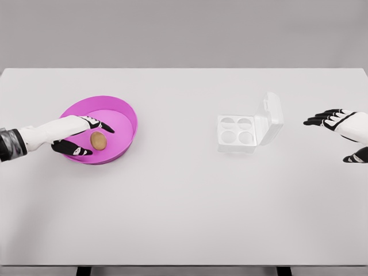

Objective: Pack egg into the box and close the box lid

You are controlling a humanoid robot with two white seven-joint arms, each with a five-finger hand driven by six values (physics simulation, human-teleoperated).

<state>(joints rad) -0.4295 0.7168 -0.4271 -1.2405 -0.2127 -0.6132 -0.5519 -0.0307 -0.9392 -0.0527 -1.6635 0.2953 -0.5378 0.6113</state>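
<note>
Left hand (pixel 77 138) inside pink bowl (pixel 123 112), fingers spread around brown egg (pixel 98 141), not clamped yet, I judge. Egg carton (pixel 244 127) open, well apart to right. Right hand (pixel 339 129) idle, fingers loose. Risk: egg rolls away on curved bowl floor if I pinch off-centre.

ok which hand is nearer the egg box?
Right. The right hand hovers open just right of the egg box, apart from it. The left hand is far left, reaching into the pink bowl around the egg.
</note>
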